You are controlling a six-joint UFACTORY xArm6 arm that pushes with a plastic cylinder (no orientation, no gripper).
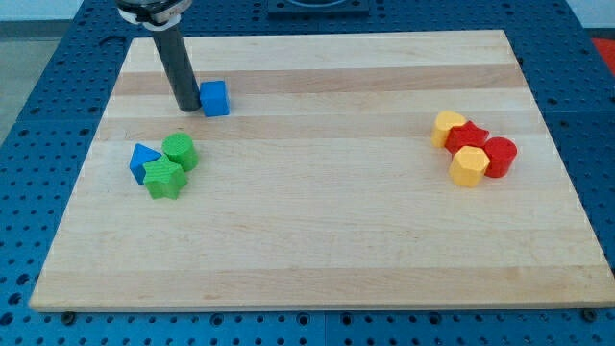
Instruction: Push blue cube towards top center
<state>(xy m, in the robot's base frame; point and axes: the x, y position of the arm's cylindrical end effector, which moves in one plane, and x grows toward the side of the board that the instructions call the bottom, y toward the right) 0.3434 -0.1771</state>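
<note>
The blue cube [215, 98] sits on the wooden board near the view's upper left. My tip [186, 108] is at the end of the dark rod, right against the cube's left side, touching or nearly touching it. The rod rises up and to the left out of the view's top.
A blue triangular block [143, 160], a green cylinder [180, 150] and a green star block [164, 179] cluster at the left, below the cube. At the right are a yellow block [446, 127], a red star-like block [468, 138], a red cylinder [501, 155] and a yellow hexagonal block [468, 166]. The board's top edge [336, 33] is close above.
</note>
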